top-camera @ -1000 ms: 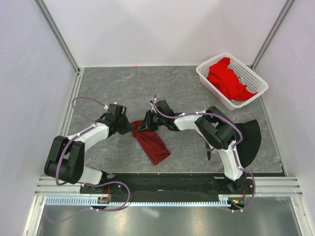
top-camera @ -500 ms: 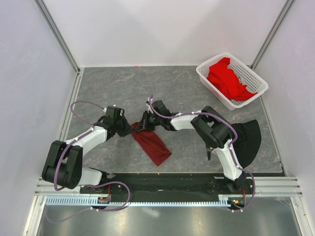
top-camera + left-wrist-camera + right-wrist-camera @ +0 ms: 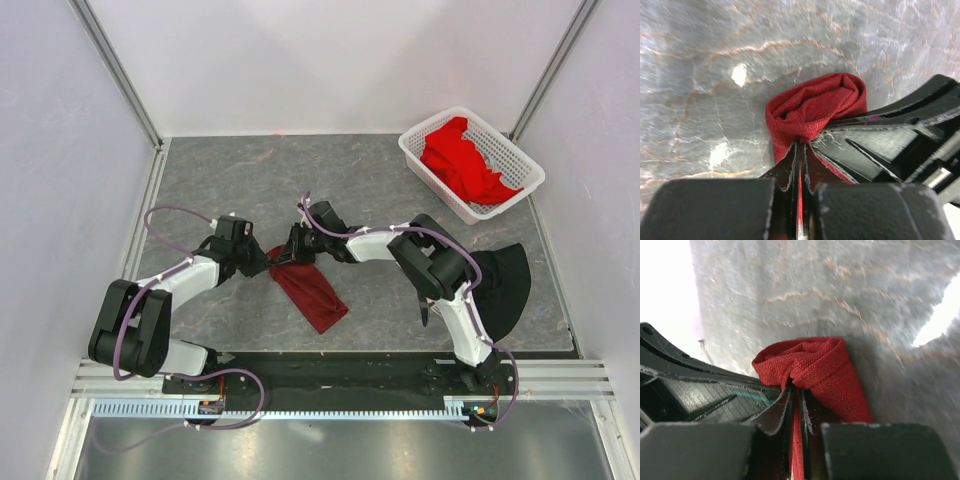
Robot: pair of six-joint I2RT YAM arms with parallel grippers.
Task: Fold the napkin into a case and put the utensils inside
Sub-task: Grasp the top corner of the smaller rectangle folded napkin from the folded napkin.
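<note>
Both pinching! The left gripper [image 3: 262, 258] and right gripper [image 3: 290, 252] clamp the bunched eleven-o'clock end of the dark maroon folded cloth napkin [image 3: 312, 292], stretched toward five o'clock on the grey marbled table [image 3: 400, 190]. Danger: uneven pulls could collapse the pocket.

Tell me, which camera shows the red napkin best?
The top view: almost the whole napkin lies there as one long folded strip. Each wrist view shows only its bunched end, pinched in the left tool or the right tool.
</note>
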